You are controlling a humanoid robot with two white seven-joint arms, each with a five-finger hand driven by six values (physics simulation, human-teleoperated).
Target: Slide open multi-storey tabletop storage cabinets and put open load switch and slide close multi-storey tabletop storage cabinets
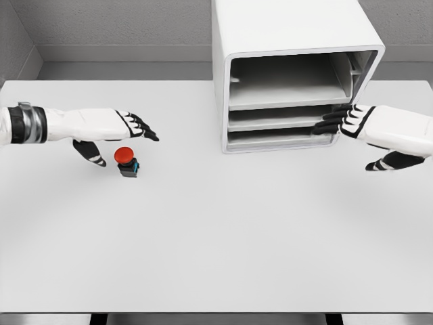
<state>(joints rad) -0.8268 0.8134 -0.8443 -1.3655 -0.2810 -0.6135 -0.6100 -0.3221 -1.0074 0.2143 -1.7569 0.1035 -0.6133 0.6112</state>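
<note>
You are looking down on a plain white tabletop (216, 244) that fills most of the view, evenly lit, with only soft shadows. Behind its far edge you see a grey, lightly textured wall (122, 20) with a paler baseboard strip (122, 53). A second grey wall (12, 40) meets it at the left corner.

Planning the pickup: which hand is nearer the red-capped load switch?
Left. The left hand hovers just above and left of the load switch; the right hand is far across the table, at the cabinet front.
</note>
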